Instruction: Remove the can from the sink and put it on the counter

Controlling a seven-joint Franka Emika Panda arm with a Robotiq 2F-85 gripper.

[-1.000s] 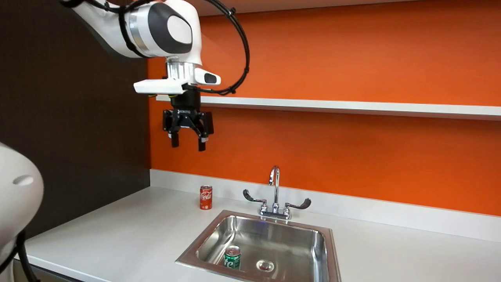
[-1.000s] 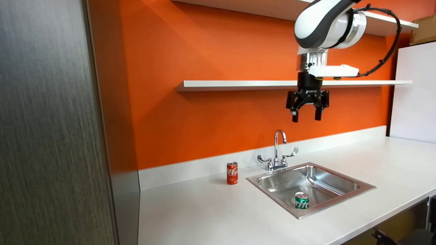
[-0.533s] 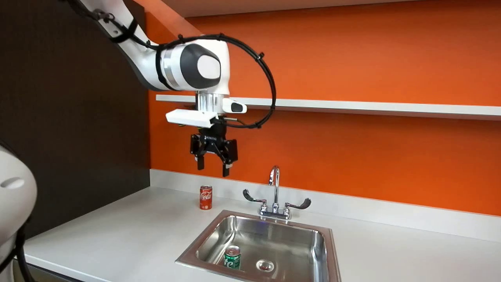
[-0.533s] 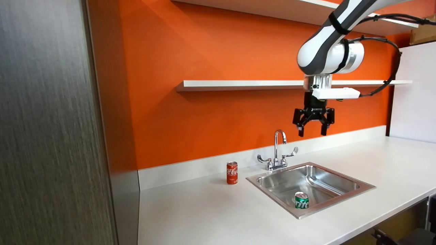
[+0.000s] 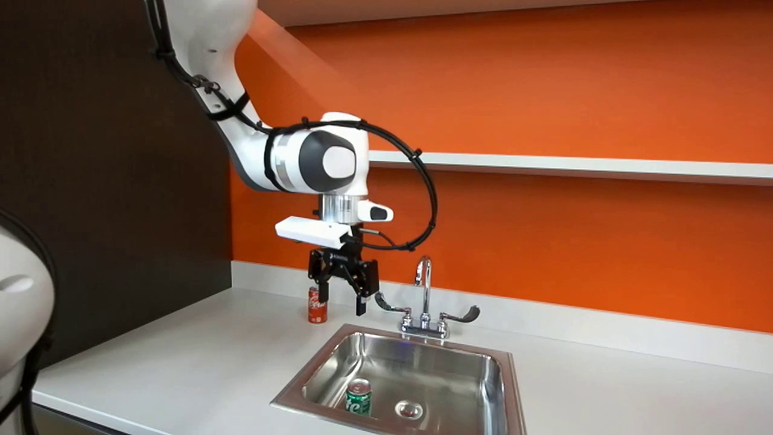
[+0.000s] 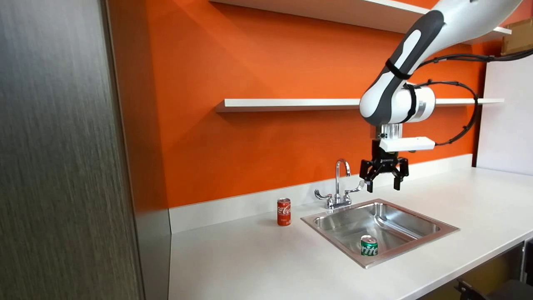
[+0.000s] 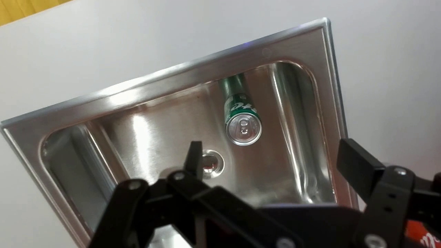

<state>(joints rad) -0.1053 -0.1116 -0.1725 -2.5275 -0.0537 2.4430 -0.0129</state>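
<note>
1. Nearest the wrist camera, the tool (image 6: 383, 187) is held in the air above the sink (image 7: 172, 80), its black fingers (image 7: 360, 168) spread wide apart; in both exterior views they are pointed straight down.
2. The tool is carried by the white arm (image 5: 253, 157), along which a black cable (image 5: 424, 166) is strapped and looped.
3. Below the tool, and well apart from it, the green can (image 7: 243, 120) is found inside the sink. It is stood upright on the basin floor, near the front wall, with its silvery top turned up; whether that wall is touched cannot be told.
4. Near the green can, the drain (image 7: 214, 160) is seen, partly covered in the wrist view by one of the fingers.
5. The sink, in stainless steel with a wide flat rim, is set into the pale surface (image 5: 193, 350).
6. The red can (image 6: 284, 212) is stood upright on the surface, near a back corner of the sink. In an exterior view it is partly covered by a fingertip; in the wrist view only a piece of it is shown, at the lower right.
7. Behind the sink, the two-handled chrome faucet (image 5: 426, 308) is mounted.
8. Farther back, the surface is bordered by the low upstand (image 5: 580, 326), above which the orange wall (image 5: 543, 235) is crossed by the white shelf (image 5: 567, 162).
</note>
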